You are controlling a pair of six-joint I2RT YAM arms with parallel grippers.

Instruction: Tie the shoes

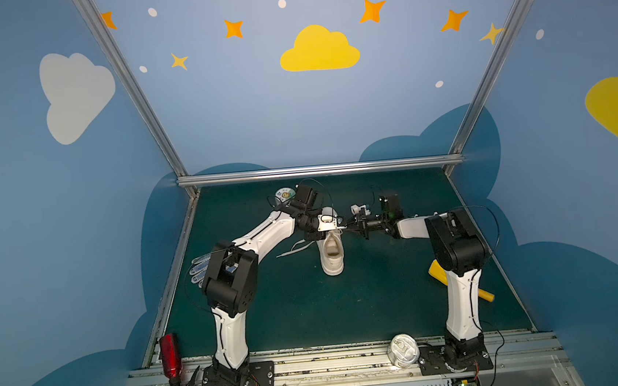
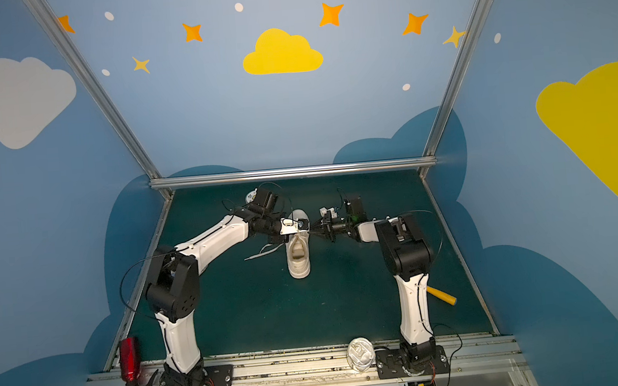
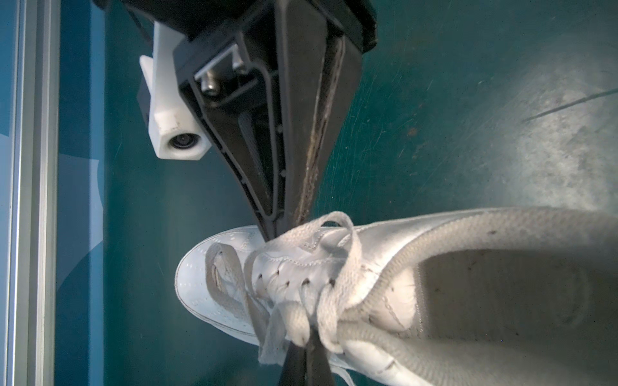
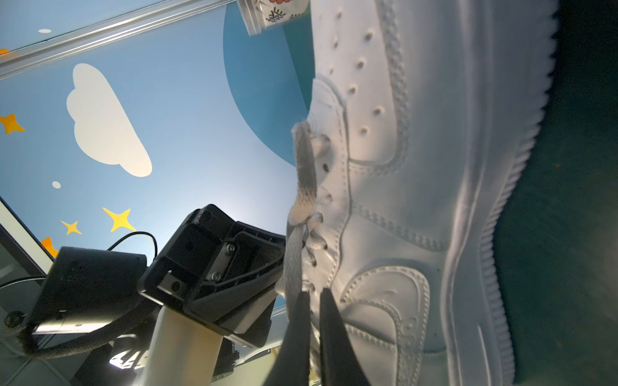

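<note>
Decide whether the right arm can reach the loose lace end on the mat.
Probably not directly: the lace end lies beyond the sneaker, and the left gripper hangs between.

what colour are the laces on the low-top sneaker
White, like the leather sneaker; the flat woven laces show best in the left wrist view.

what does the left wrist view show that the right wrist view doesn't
Only the left wrist view: the open collar of the sneaker with the beige insole, and a worn pale patch on the green mat. Only the right wrist view: the sneaker's ribbed sole and side stitching, plus painted yellow stars. Both: the laces, the left gripper and right gripper, each with jaws shut on a lace.
</note>
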